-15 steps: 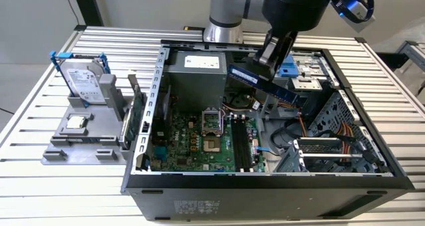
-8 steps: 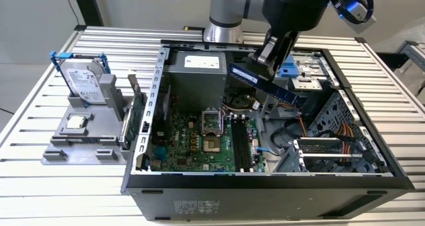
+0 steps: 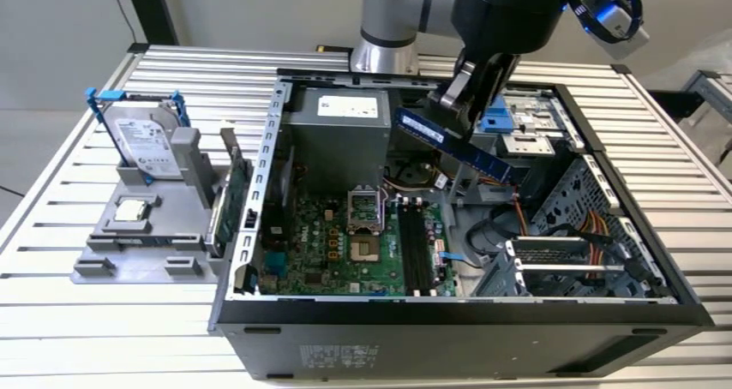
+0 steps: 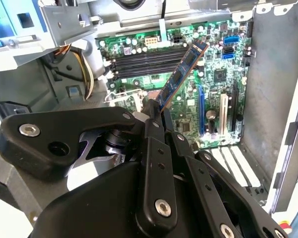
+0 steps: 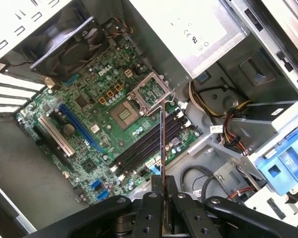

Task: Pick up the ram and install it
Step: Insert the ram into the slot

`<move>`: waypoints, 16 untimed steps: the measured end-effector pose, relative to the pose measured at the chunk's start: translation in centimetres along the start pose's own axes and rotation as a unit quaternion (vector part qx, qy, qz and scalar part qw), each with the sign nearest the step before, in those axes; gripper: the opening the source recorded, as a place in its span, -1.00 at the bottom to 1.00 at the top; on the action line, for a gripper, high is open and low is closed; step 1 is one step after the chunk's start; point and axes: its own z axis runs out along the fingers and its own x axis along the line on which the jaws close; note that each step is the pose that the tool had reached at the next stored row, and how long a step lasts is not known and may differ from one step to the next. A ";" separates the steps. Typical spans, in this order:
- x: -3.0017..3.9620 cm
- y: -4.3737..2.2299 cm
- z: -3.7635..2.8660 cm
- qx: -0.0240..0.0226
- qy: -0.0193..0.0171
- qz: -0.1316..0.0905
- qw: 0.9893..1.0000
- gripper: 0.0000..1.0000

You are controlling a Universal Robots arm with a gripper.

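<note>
Black gripper (image 3: 455, 106), hanging from the grey arm (image 3: 389, 20) over the open dark computer case (image 3: 458, 333), pinches the middle of the tilted, long blue-green ram stick (image 3: 464, 146); the first wrist view shows it edge-on above black memory slots (image 5: 144, 147).

Arm (image 3: 383, 31): silver-grey tubular link, black cylindrical wrist, blue cable (image 3: 585, 12) alongside. Gripper (image 4: 159, 112): matte-black linkage fingers w/ silver screws at pivots.

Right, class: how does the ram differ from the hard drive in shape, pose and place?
The ram is a thin narrow stick; the hard drive is a broad silver slab with blue rails. The ram hangs tilted over the open case, clamped in the gripper; the hard drive stands upright in a grey holder outside it. Neither is installed yet.
</note>
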 end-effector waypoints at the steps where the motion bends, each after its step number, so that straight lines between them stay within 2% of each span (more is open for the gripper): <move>1: 0.00 0.00 0.00 0.000 0.000 0.002 1.000 -1.00; 9: 0.00 0.00 0.00 0.000 0.000 0.004 1.000 -1.00; 16: 0.00 0.00 0.00 0.000 0.000 0.022 1.000 -1.00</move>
